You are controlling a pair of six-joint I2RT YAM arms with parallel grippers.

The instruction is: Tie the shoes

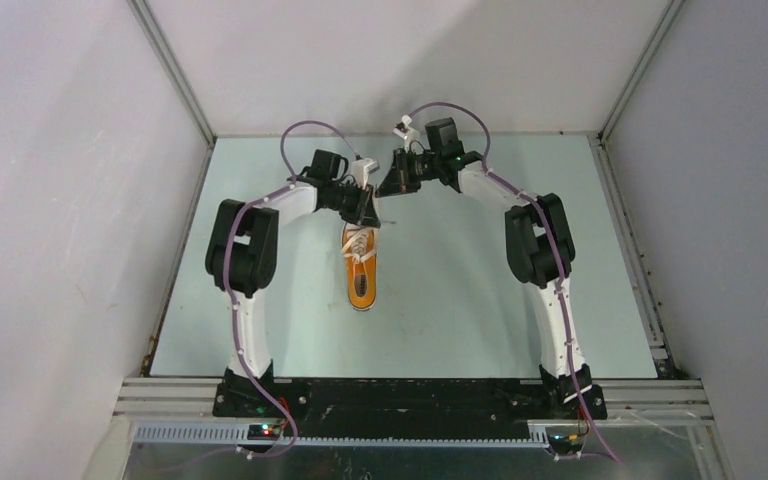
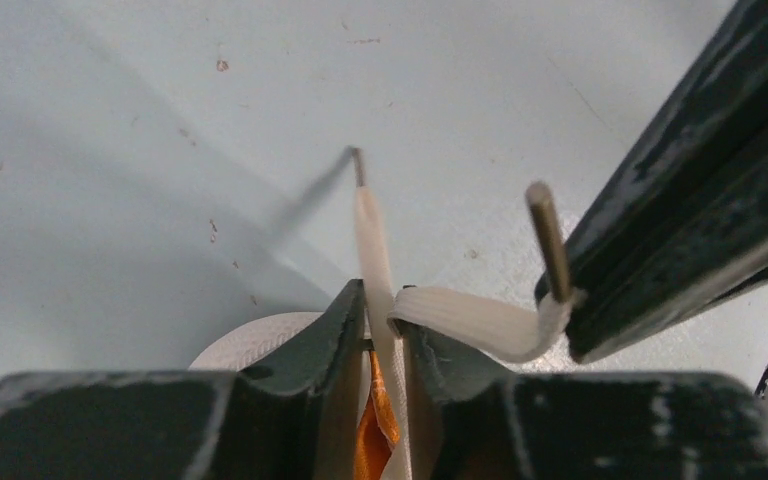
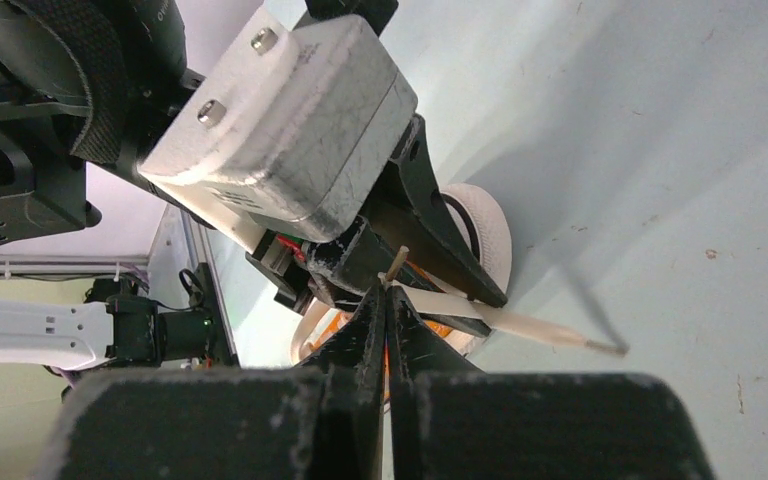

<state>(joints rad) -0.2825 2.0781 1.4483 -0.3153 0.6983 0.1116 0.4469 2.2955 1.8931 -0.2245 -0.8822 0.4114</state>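
The orange sneaker (image 1: 360, 270) lies in the middle of the table, its white toe cap (image 2: 250, 340) toward the far side. My left gripper (image 1: 368, 212) hangs over the toe end, closing on a white lace (image 2: 372, 235) that sticks out past its fingertips (image 2: 350, 310) to a thin aglet. My right gripper (image 1: 392, 186) is close beside it, shut on the end of a second white lace (image 2: 480, 322) just below its aglet (image 2: 548, 240). That lace runs from the left fingertips across to the right jaws (image 3: 387, 292). The first lace (image 3: 535, 328) shows there too.
The pale blue-green table (image 1: 480, 300) has grey walls behind and at both sides, with metal rails along its edges. The left gripper's white housing (image 3: 300, 130) fills the upper left of the right wrist view, nearly touching the right fingers.
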